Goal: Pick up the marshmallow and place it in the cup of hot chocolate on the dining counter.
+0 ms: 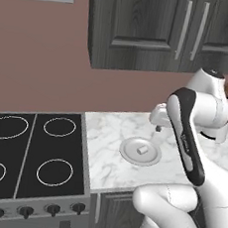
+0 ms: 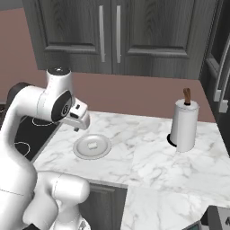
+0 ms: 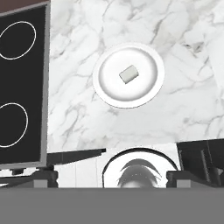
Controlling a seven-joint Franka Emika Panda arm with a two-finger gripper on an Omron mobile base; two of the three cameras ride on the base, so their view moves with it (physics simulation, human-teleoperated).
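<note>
hovering above marshmallow (image 3: 128, 74), jaws wide

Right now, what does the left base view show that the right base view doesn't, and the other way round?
Left base view alone: the stove's control knobs and four burner rings. Right base view alone: the whole paper towel roll on its stand. Both share the marshmallow lying on the round plate, the marble worktop, the dark upper cabinets, and the arm's open claw above the plate.
</note>
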